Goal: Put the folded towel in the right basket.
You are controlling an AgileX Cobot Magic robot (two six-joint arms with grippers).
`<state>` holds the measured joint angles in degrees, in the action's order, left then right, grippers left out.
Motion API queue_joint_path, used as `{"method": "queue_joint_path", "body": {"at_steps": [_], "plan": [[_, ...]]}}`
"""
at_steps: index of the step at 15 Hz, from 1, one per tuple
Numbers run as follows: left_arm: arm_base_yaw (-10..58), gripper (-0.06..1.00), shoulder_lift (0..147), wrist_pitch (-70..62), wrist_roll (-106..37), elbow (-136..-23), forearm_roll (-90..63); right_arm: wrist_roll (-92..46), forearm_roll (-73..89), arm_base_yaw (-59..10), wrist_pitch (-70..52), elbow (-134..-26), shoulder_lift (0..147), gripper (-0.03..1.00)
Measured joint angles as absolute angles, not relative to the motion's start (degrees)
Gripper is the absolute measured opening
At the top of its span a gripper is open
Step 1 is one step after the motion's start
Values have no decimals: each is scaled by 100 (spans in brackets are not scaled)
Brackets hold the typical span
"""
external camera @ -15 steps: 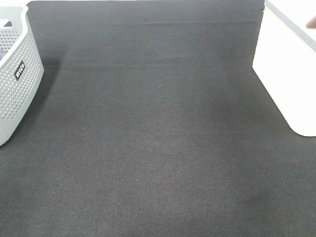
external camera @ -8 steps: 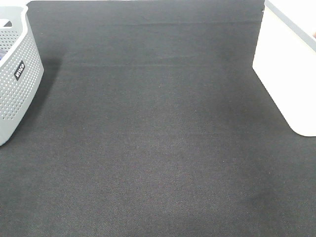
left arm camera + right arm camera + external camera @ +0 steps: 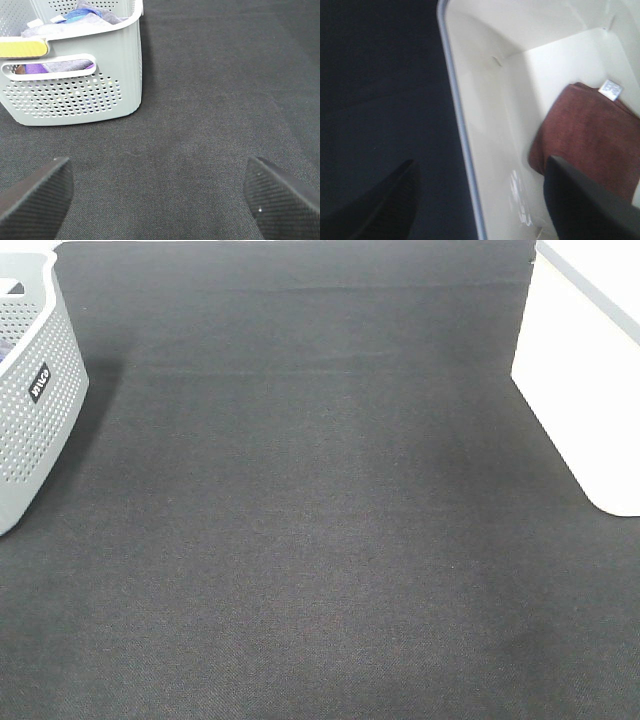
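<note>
The folded towel is reddish-brown with a white label and lies inside the right white basket, seen in the right wrist view. My right gripper is open and empty, with one finger over the black table and the other over the basket's inside, apart from the towel. The white basket stands at the right edge of the exterior view; its inside is hidden there. My left gripper is open and empty above the table. Neither gripper shows in the exterior view.
A grey perforated basket stands at the far left; the left wrist view shows it holding several coloured cloths. The black cloth-covered table spans the area between the two baskets.
A small reddish bit at the right edge over the white basket in the exterior view has slid out of view. Nothing else has moved.
</note>
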<state>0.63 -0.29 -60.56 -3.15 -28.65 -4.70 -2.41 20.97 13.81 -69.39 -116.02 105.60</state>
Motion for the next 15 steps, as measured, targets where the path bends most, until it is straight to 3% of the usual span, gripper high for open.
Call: {"method": "queue_joint_path", "body": {"at_steps": [8, 10, 15], "plan": [[63, 88, -29, -6056, -315, -2865, -470, 0, 1054, -138, -6956, -11167, 9637, 66], [63, 88, -29, -6056, -315, -2865, -470, 52, 1026, -286, -6956, -10382, 9133, 66], [63, 88, -29, -6056, -315, -2865, -470, 52, 900, -315, -6944, -7248, 7236, 66]]}}
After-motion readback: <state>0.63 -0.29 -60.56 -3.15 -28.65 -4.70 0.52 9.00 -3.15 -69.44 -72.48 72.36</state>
